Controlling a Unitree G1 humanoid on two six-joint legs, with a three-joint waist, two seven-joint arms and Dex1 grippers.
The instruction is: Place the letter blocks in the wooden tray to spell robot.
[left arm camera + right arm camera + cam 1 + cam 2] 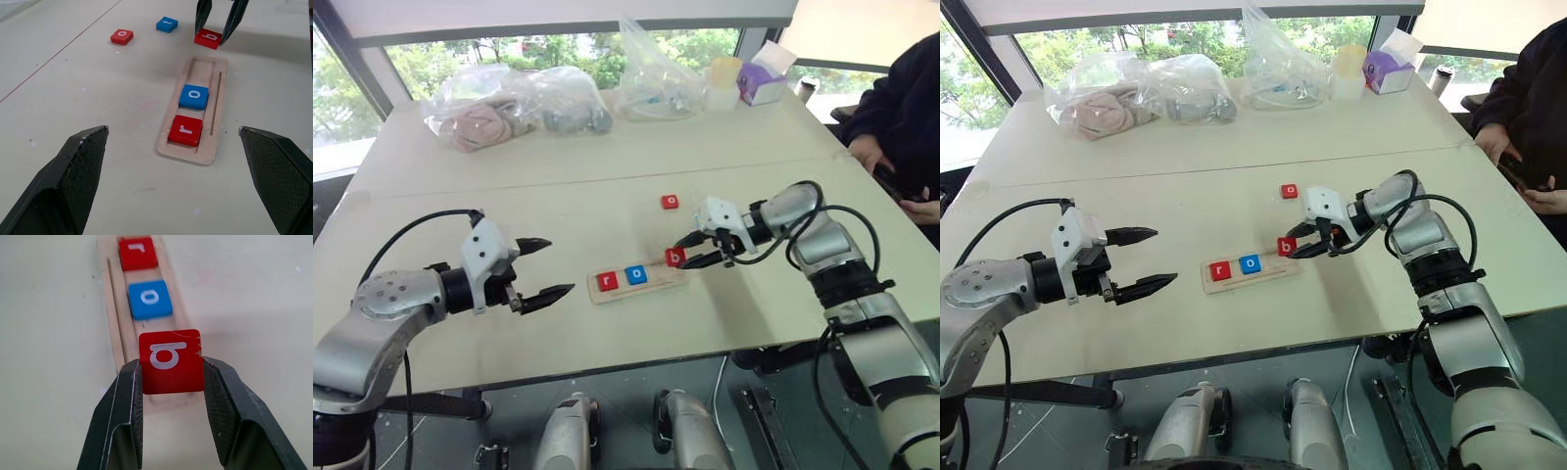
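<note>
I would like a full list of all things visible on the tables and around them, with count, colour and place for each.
wooden tray: one, pale wood, front table, centre.
r block: one, red, in the tray's end slot.
blue o block: one, in the tray beside r.
b block: one, red, held over the tray.
red o block: one, loose, beyond the tray.
t block: one, blue, loose on the table.
plastic bags: several, clear, far table.
tissue box: one, purple, far table.
person: one, dark sleeve, right edge.
left gripper: jaws open, empty.
right gripper: jaws shut on b.
</note>
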